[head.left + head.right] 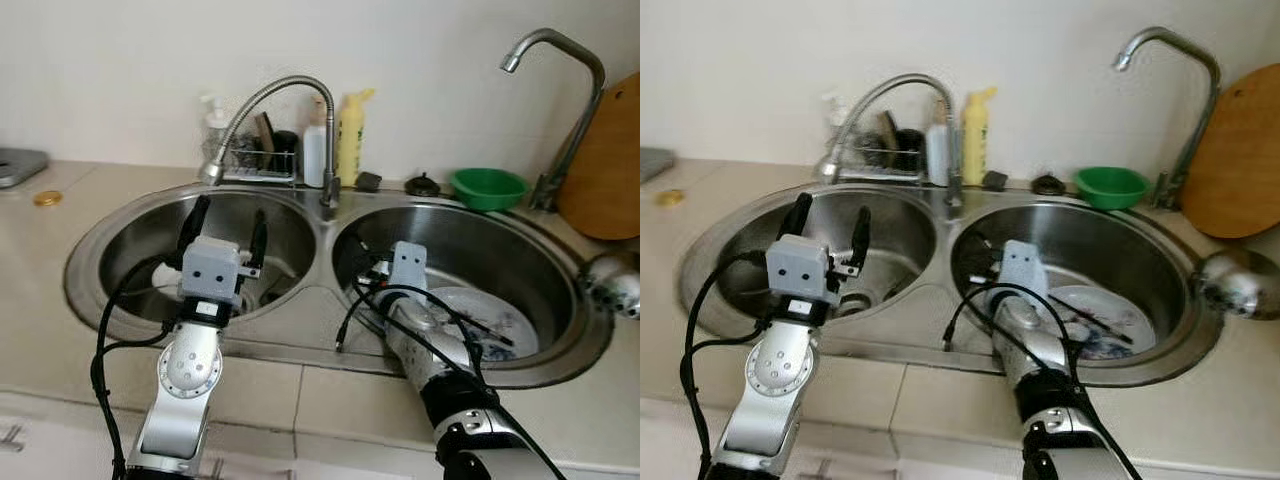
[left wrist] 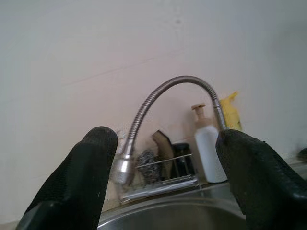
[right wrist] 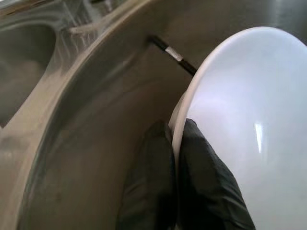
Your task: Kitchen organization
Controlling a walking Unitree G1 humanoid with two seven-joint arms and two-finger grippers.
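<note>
A double steel sink is set in the counter. My right gripper is low in the right basin, shut on the rim of a white plate; my own wrist hides that grip in the eye views. On that basin's floor lies a patterned white plate with dark chopsticks across it. A black chopstick leans on the basin wall beyond the pinched rim. My left gripper is raised over the left basin, open and holding nothing, pointing at the flexible faucet.
Along the back stand a wire caddy, a white bottle, a yellow bottle, a green bowl and a second tap. A wooden board leans at far right. A white item lies in the left basin.
</note>
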